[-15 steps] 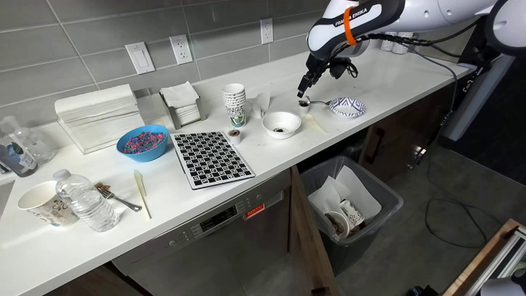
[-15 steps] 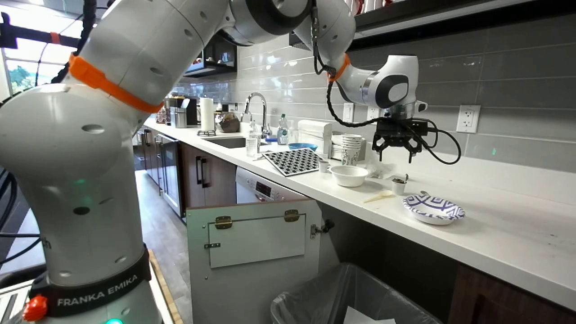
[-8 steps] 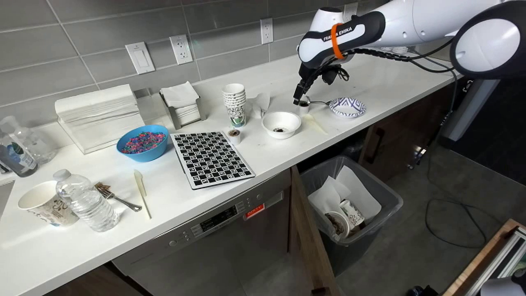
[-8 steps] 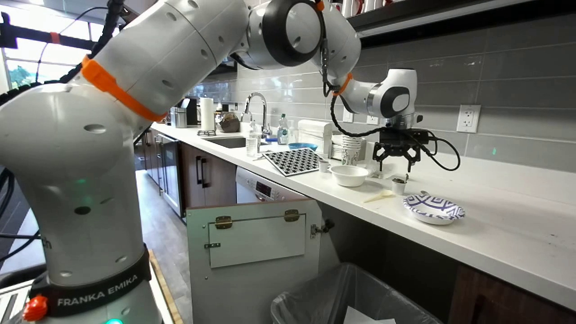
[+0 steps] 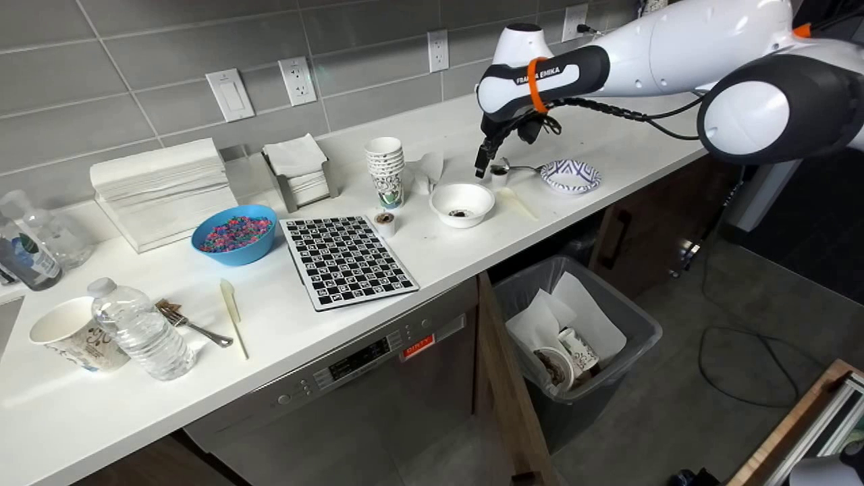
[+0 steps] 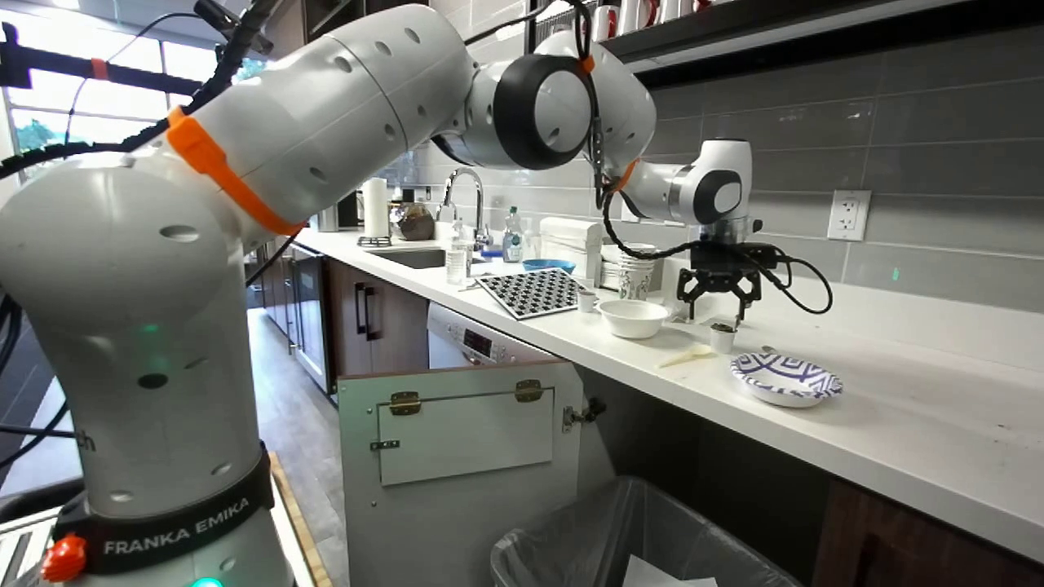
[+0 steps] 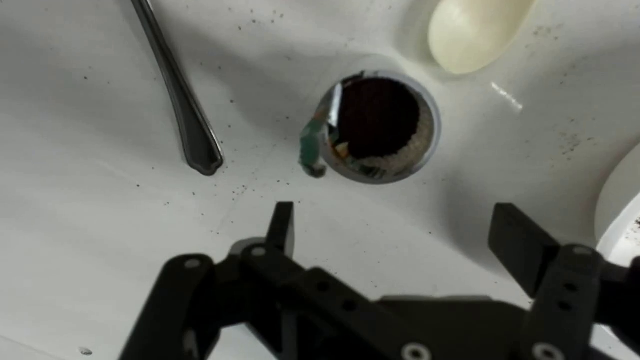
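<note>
My gripper (image 7: 394,206) stands open above the white counter with nothing between its fingers. Nearest to it is a small white pod cup (image 7: 380,120) with dark grounds inside and a torn green flap of lid; in the wrist view it lies beyond the fingertips, apart from them. In an exterior view the gripper (image 6: 716,319) hangs just above and behind that cup (image 6: 723,338). A metal utensil handle (image 7: 187,115) and a cream spoon (image 7: 470,35) flank the cup. A white bowl (image 5: 466,217) is close by, as is a patterned bowl (image 5: 570,177).
Stacked paper cups (image 5: 386,175), crumpled clear plastic (image 5: 428,169) and another pod cup (image 5: 385,225) stand near the white bowl. A checkered board (image 5: 351,263) and a blue bowl of beads (image 5: 236,253) lie farther along. Below are an open cabinet door (image 6: 465,456) and a lined bin (image 5: 644,331).
The arm has lowered, bringing the open gripper down close to the counter beside the pod cup. In an exterior view it has also shifted slightly left. Objects on the counter have not moved.
</note>
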`<state>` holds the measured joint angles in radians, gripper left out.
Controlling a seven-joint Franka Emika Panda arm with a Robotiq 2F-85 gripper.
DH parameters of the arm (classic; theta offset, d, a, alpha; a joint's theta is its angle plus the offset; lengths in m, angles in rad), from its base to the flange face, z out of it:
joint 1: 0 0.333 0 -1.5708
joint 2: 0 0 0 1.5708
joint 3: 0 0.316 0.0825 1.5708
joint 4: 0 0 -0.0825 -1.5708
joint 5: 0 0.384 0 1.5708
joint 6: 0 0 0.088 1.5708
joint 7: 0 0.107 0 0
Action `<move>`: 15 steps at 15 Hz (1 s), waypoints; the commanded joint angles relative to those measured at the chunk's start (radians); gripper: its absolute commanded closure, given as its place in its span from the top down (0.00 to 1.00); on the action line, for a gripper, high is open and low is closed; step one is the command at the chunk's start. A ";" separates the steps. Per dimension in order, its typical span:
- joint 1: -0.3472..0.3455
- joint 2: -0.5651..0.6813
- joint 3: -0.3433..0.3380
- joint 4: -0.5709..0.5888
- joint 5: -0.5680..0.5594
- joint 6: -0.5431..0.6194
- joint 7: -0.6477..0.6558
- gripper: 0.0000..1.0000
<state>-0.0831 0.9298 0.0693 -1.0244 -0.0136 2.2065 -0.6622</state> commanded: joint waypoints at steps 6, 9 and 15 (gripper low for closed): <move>0.010 0.095 -0.018 0.170 -0.054 -0.122 0.002 1.00; 0.011 0.102 -0.026 0.192 -0.064 -0.182 0.010 1.00; 0.010 0.127 -0.027 0.242 -0.067 -0.259 -0.001 1.00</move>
<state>-0.0803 1.0126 0.0488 -0.8554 -0.0626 1.9987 -0.6627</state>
